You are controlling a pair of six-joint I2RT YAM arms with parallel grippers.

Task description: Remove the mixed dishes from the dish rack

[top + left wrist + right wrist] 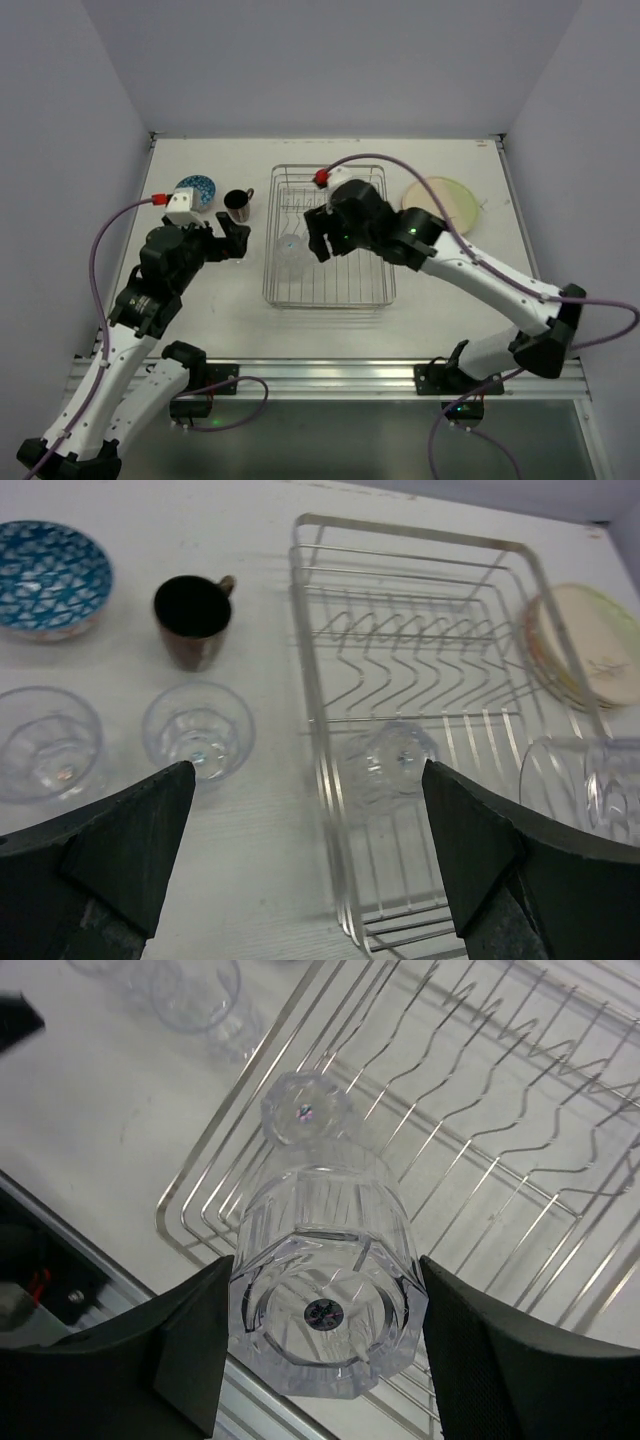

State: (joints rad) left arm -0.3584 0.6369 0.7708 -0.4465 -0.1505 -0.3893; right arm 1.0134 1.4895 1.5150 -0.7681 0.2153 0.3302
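Observation:
The silver wire dish rack (372,292) stands mid-table. My right gripper (318,240) is shut on a clear glass (322,1280), held on its side above the rack. This glass shows at the right edge of the left wrist view (590,780). Another clear glass (305,1110) stands upside down in the rack (392,762). My left gripper (310,860) is open and empty, left of the rack (235,240). On the table to the left are two glasses (48,742) (198,730), the dark brown mug (238,205) and the blue-patterned bowl (196,188).
A stack of cream plates (444,203) lies on the table right of the rack and shows in the left wrist view (590,645). The rack's upright prongs (420,645) are bare. Walls close the table at back and sides.

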